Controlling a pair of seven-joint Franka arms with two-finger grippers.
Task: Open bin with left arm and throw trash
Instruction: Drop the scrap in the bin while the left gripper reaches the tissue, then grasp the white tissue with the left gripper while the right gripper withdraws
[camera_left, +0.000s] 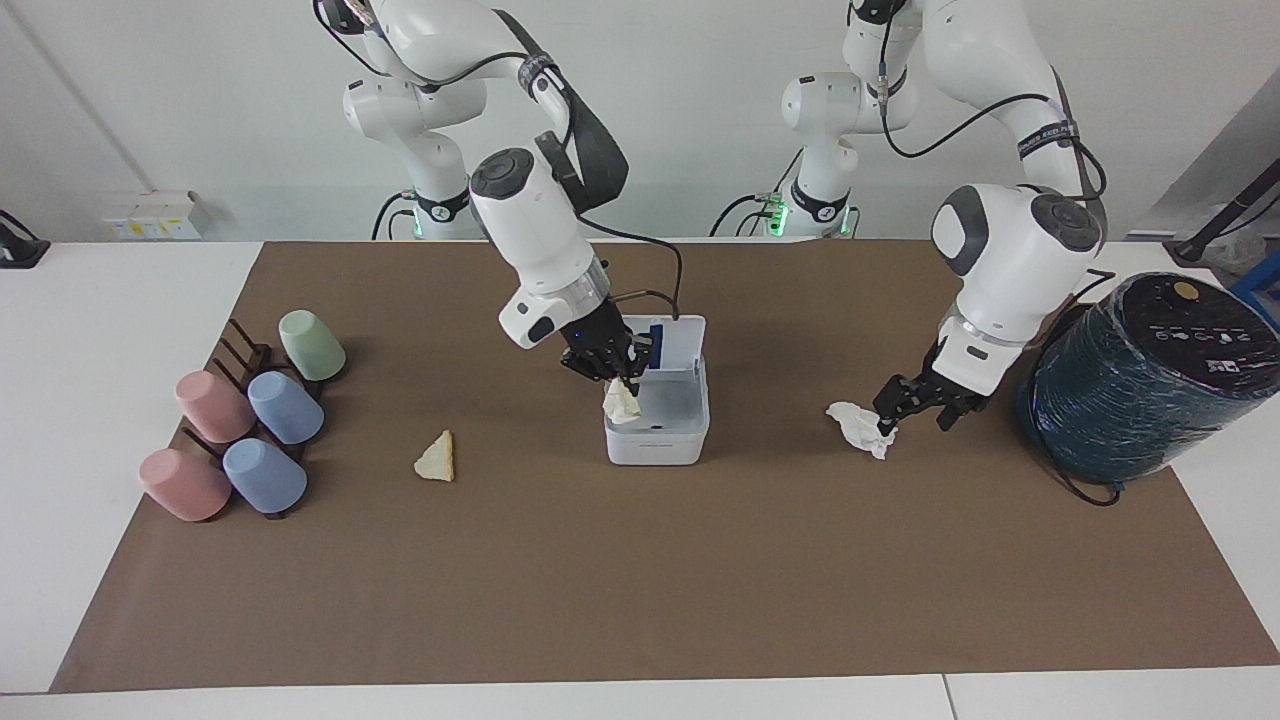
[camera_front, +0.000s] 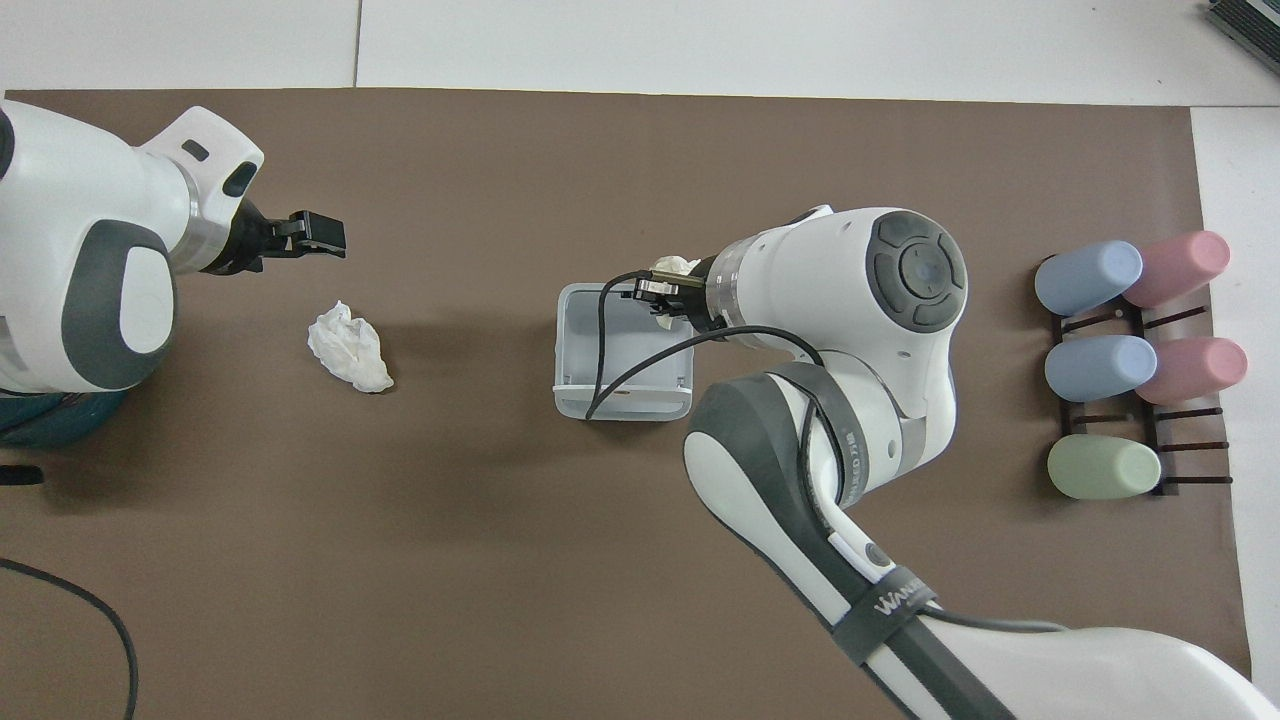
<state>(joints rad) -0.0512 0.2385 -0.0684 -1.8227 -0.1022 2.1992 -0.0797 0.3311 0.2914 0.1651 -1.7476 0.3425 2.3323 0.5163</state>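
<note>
The white bin stands mid-mat with its lid up, showing the blue strip; it also shows in the overhead view. My right gripper is shut on a cream wad and holds it over the bin's open top; the gripper and wad show from above too. My left gripper is open and raised beside the white tissue, toward the left arm's end; from above the gripper is apart from the tissue. A cream bread-like wedge lies on the mat.
A large dark teal wrapped cylinder stands at the left arm's end of the table. A rack with several pastel cups lies at the right arm's end, also seen from above. The brown mat covers the table.
</note>
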